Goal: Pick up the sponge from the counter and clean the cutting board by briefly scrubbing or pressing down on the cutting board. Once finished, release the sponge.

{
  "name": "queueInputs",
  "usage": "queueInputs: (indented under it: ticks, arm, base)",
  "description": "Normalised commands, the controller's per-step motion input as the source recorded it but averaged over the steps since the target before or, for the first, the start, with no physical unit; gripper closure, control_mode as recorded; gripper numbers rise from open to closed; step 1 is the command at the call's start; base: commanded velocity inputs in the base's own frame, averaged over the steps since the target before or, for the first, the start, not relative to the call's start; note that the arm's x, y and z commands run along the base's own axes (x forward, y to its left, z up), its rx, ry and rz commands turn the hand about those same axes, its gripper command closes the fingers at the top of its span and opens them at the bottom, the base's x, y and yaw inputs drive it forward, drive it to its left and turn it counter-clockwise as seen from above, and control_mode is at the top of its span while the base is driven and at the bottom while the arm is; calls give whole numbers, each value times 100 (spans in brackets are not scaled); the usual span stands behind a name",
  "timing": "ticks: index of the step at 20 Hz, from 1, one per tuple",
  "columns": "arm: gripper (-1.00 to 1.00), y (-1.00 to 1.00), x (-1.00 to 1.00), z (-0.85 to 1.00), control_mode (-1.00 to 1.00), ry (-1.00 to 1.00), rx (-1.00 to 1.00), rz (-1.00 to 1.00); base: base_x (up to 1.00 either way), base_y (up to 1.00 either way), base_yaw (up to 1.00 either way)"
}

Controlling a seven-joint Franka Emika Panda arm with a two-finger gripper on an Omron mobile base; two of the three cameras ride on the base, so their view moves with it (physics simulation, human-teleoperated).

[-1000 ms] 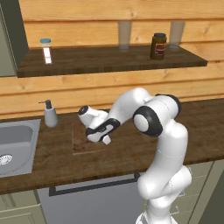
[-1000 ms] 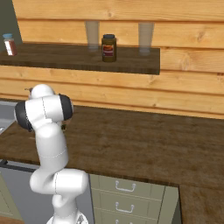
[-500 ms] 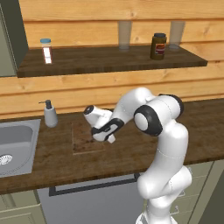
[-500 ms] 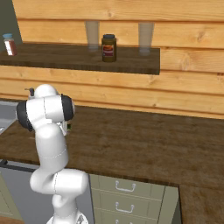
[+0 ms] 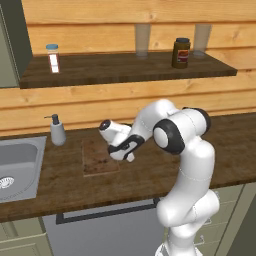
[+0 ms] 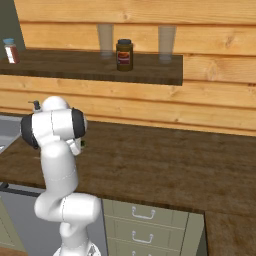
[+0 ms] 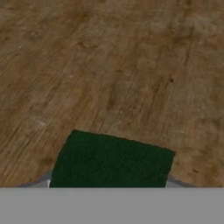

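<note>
The cutting board (image 5: pixel 96 156) is a brown stained rectangle lying on the counter (image 5: pixel 60 182), right of the sink. My gripper (image 5: pixel 119 153) hovers low over the board's right edge, at the end of the arm reaching left. It is shut on the sponge (image 7: pixel 111 162). In the hand view the sponge's dark green top sits between pale fingertips (image 7: pixel 43 183), just above a brown wood-grain surface. I cannot tell from that view whether this surface is board or counter.
A grey sink (image 5: pixel 15 167) lies at the left, with a soap dispenser (image 5: pixel 58 131) behind the board's left corner. Above the counter, a dark shelf (image 5: pixel 125 70) carries a jar (image 5: pixel 181 52), a small bottle (image 5: pixel 52 57) and glasses. To the right stretches more counter (image 6: pixel 165 165).
The hand has shifted slightly to the right over the board with the sponge still in its grip. The grip is unchanged.
</note>
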Motion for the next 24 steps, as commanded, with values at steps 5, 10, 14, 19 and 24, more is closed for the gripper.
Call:
queueInputs:
  ticks: [5,10,14,19,24]
  arm:
    - [100,3,2,47,-100,6,18,0]
    - [100,64,38,55,-100,2,1,0]
    - [100,75,44,1,-100,0,-9,-1]
    - [100,75,37,0,-100,0,-17,-8]
    - [100,50,38,0,-100,3,-17,-12]
  base:
    - [0,0,0]
    - [0,0,0]
    - [0,0,0]
    - [0,0,0]
    - [0,0,0]
